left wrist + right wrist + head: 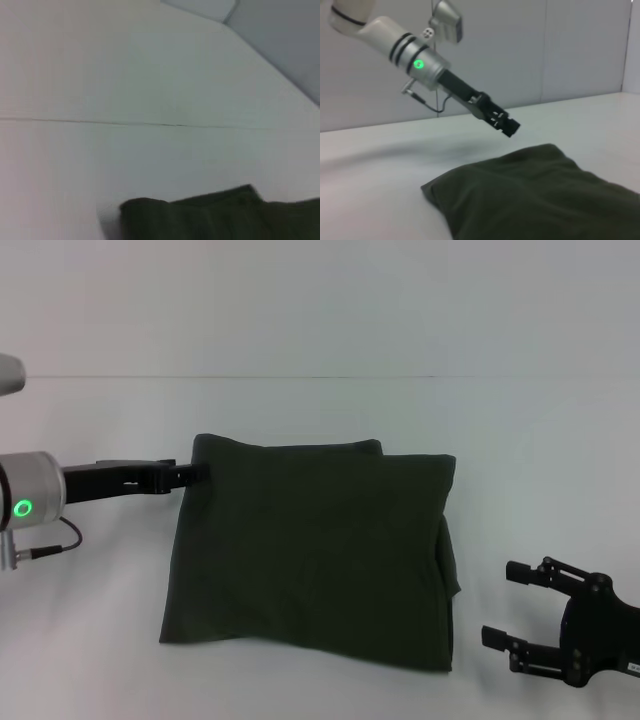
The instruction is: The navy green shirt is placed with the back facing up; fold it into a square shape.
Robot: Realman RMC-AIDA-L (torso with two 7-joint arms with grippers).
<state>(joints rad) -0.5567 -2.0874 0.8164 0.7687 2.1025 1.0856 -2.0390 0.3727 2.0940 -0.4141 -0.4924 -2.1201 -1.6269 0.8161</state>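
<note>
Soft olive navy green shirt [310, 560] folded squarish, left pincer [200, 475] at corner

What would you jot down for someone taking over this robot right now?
Left gripper: at the far left corner of the navy green shirt, raised just above the cloth in the right wrist view; grip unclear.
Right gripper: open, off to the shirt's right near the front, holding nothing.
Shirt: lies folded on the white table, roughly square, plain side up, layers slightly uneven along the far and right edges.
Left to do: perhaps neaten the edges.

R hand [512, 619] body cut off, frame edge
</note>
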